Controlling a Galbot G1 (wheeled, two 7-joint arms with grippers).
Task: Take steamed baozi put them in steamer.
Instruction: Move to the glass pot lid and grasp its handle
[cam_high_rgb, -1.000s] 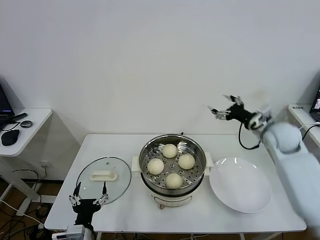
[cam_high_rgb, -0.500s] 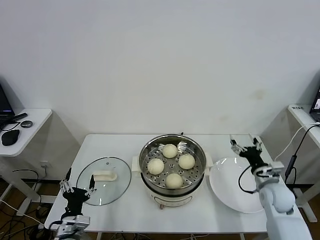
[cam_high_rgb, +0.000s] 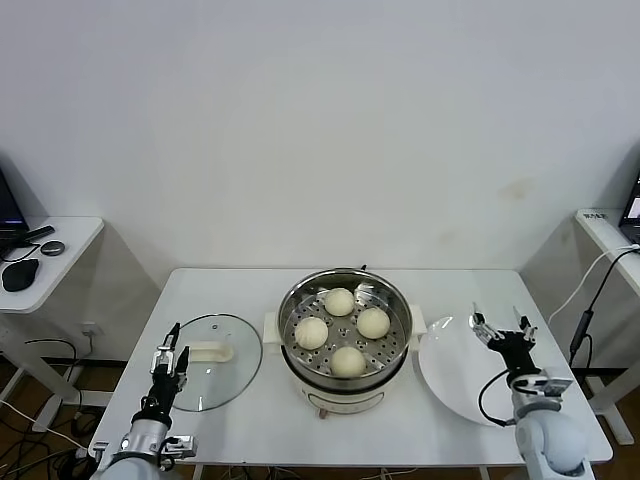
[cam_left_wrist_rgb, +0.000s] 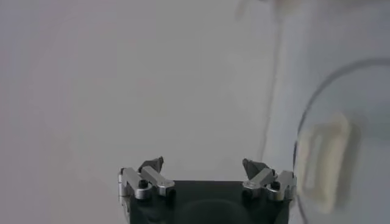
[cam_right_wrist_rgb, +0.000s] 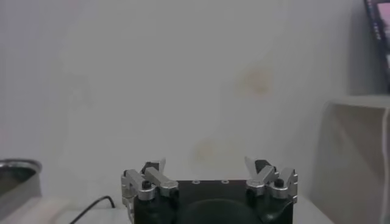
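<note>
Head view: glass lid (cam_high_rgb: 207, 360) left of steamer (cam_high_rgb: 345, 330), plate (cam_high_rgb: 468, 380) right.

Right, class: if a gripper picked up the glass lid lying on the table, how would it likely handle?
The glass lid looks smooth and shiny, so probably slippery and breakable. It lies flat, so it seems unlikely to roll or tip. Its white handle stands proud on top and is probably the safest place to grip.
</note>
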